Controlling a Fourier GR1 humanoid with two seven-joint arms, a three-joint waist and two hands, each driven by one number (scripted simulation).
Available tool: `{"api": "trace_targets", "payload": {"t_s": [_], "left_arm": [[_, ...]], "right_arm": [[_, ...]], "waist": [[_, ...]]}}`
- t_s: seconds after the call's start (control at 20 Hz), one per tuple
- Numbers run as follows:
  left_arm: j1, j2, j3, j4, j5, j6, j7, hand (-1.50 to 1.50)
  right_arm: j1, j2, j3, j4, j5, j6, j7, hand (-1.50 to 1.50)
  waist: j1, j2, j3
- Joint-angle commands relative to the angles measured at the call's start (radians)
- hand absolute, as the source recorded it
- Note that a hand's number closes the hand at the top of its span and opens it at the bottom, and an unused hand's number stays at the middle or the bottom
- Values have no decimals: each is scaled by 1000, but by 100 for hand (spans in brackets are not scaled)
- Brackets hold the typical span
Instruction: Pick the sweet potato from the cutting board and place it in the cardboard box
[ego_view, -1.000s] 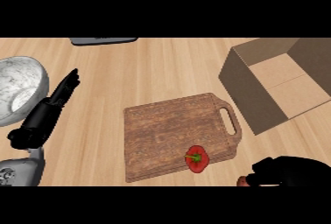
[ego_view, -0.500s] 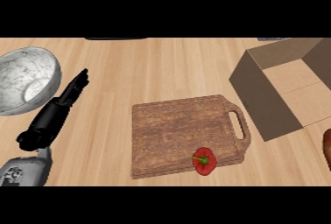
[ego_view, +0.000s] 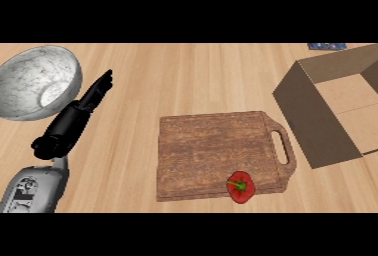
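Observation:
The wooden cutting board (ego_view: 214, 150) lies mid-counter, its handle slot facing right. No sweet potato shows on it or anywhere else. A red bell pepper (ego_view: 241, 186) sits on the board's lower right edge. At the right stands the open cardboard box (ego_view: 314, 117), partly cut off by the frame; the part of its inside that shows holds nothing. My left hand (ego_view: 74, 122) rests at the left, fingers straight and pointing up the counter, holding nothing. My right hand is out of the view.
A large marble-patterned bowl (ego_view: 37, 82) stands at the upper left, next to my left hand's fingertips. A small dark blue object (ego_view: 326, 46) peeks in at the top right edge. Bare wooden counter lies between the board and the box.
My right hand, curled at the lower right a second ago, has left the view to the right. Board, pepper and box have slid rightward in the view.

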Motion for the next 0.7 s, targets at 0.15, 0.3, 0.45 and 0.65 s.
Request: {"api": "trace_targets", "payload": {"t_s": [0.15,0.3,0.45,0.65], "left_arm": [[-39,-9,-5,33,-2,-11,-20,0],[-17,-7,-11,5,-3,-18,-8,0],[-5,-13,-17,6,-17,-8,-15,0],[-31,-1,0,34,3,-33,-31,0]], "right_arm": [[-154,-44,178,240,254,62,-105,150],[-215,-5,249,336,321,60,-153,150],[-255,-29,298,450,429,8,-209,150],[-321,7,388,522,487,38,-286,-150]], "waist": [[31,11,1],[42,11,1],[37,11,2],[40,13,1]]}}
